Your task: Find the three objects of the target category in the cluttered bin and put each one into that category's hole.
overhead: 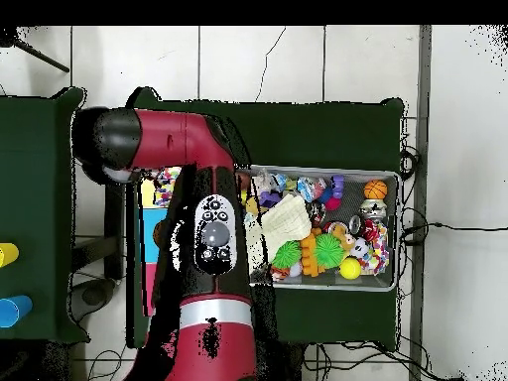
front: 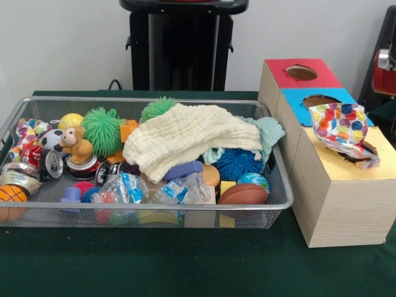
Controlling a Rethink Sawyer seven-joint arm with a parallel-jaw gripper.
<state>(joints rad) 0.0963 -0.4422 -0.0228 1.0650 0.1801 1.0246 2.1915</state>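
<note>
We see only a red and silver piece of the arm [front: 385, 71] at the right edge of the front view. From overhead the arm [overhead: 203, 228] lies across the row of boxes and hides most of them. The pincer itself shows in neither view, so we cannot tell whether it is open or closed, and we place things against the visible arm piece instead.

Just below and inward of that piece, a polka-dot cloth [front: 340, 127] sits bunched on the yellow-topped box [front: 346, 167]. It lies over the hole [front: 369, 148], of which only a dark sliver shows at the cloth's edge. The cloth also partly hides the blue-topped box [front: 297, 108] behind; the red-topped box [front: 281, 74] stands beyond that, its round opening bare.

The bin [front: 154, 207] rests on the green table [front: 185, 260], well apart from the arm piece, just beside the boxes. A second polka-dot cloth [front: 28, 131] is tucked into its farthest end from the arm, crowded by a soccer ball [front: 49, 139], a monkey plush [front: 75, 143], cans [front: 52, 164] and a tape roll [front: 18, 176]. A cream waffle cloth [front: 185, 139] is draped over the middle of the heap, covering whatever is beneath, with a mint-green cloth [front: 266, 133] at the end nearer the boxes. Around them lie green spiky balls [front: 102, 129], a blue spiky ball [front: 238, 162], a globe ball [front: 253, 180], a football [front: 243, 193], a basketball [front: 11, 195] and clear plastic packets [front: 124, 187]. We cannot spot a third dotted cloth.
</note>
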